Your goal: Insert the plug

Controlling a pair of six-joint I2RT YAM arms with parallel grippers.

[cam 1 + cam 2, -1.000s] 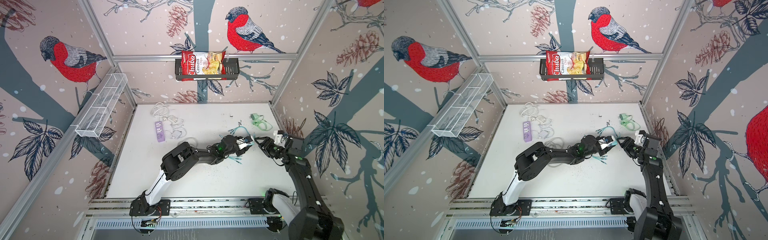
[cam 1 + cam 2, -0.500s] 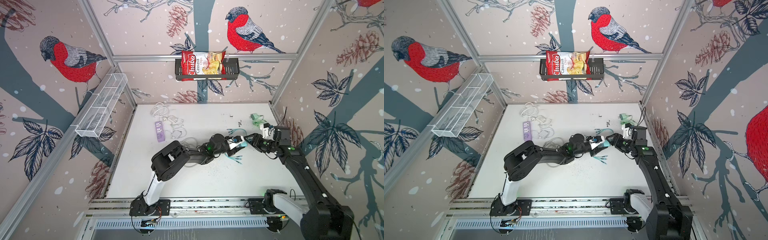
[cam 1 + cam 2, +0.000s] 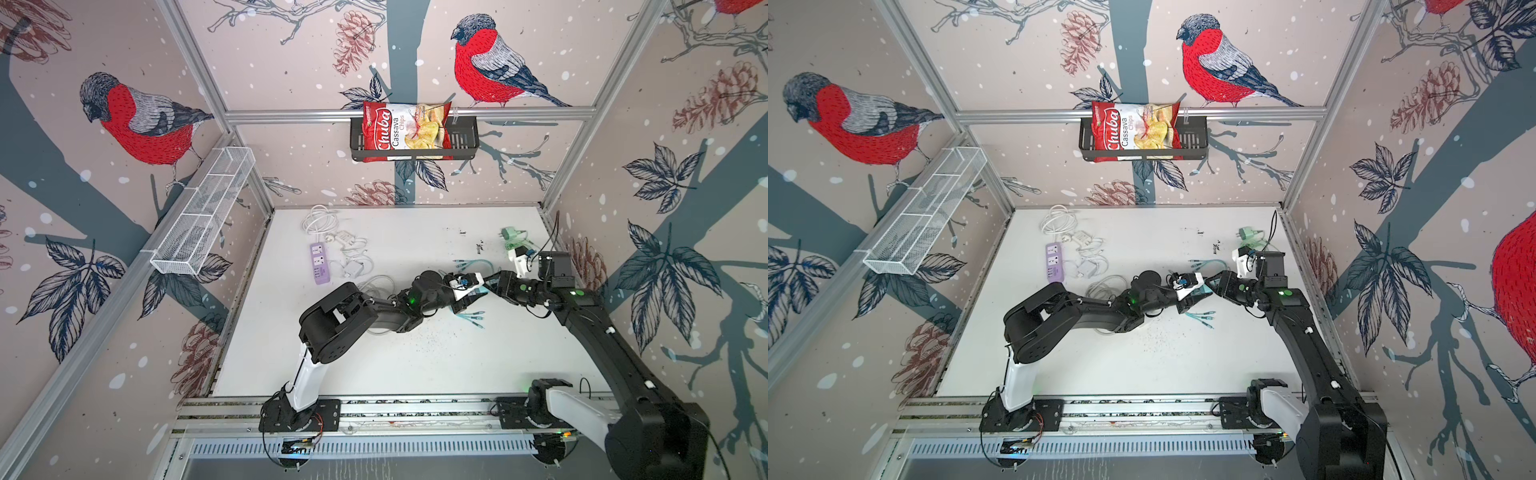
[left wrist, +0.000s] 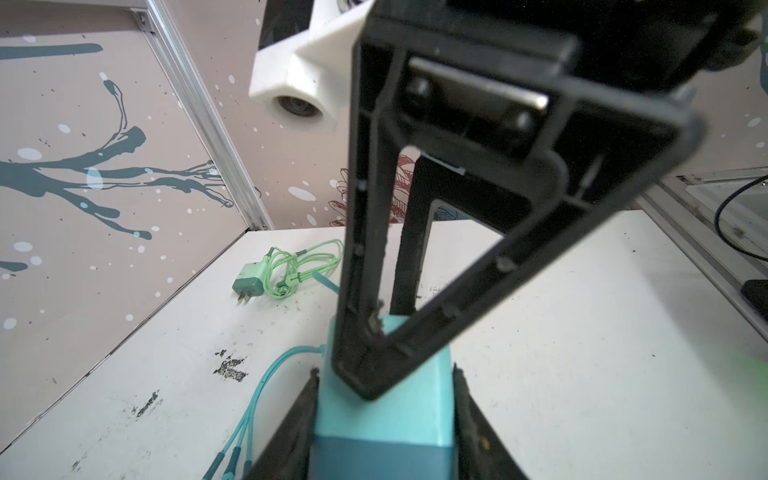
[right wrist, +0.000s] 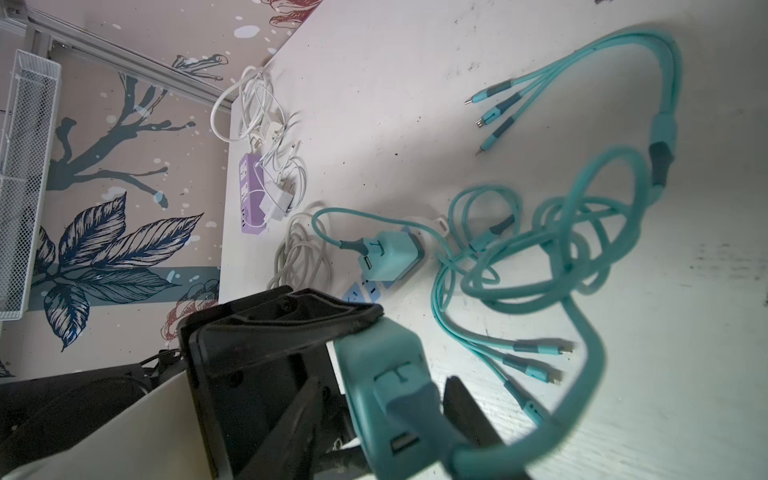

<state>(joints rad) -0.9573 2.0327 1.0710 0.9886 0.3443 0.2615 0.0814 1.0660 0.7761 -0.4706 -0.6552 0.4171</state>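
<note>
The plug [image 3: 1204, 289] is a teal charger cube with a teal cable [image 5: 582, 249] running from it, held above the table right of centre. My left gripper [image 3: 1196, 292] is shut on it; in the left wrist view the plug [image 4: 386, 407] fills the space between the jaws of that gripper [image 4: 384, 374]. My right gripper [image 3: 1214, 286] meets it from the right. In the right wrist view the plug [image 5: 374, 374] sits between the jaws of this gripper [image 5: 388, 399], which close on its sides.
A second teal charger [image 5: 388, 255] sits in a white and blue strip on the table. A purple power strip [image 3: 319, 264] with white cables lies at the back left. A green charger [image 3: 510, 235] lies back right. Loose teal cable ends [image 3: 471, 320] lie under the grippers.
My right gripper has swung left to meet the left gripper and its jaws have narrowed round the plug. The left arm has drawn back leftward, still holding the plug.
</note>
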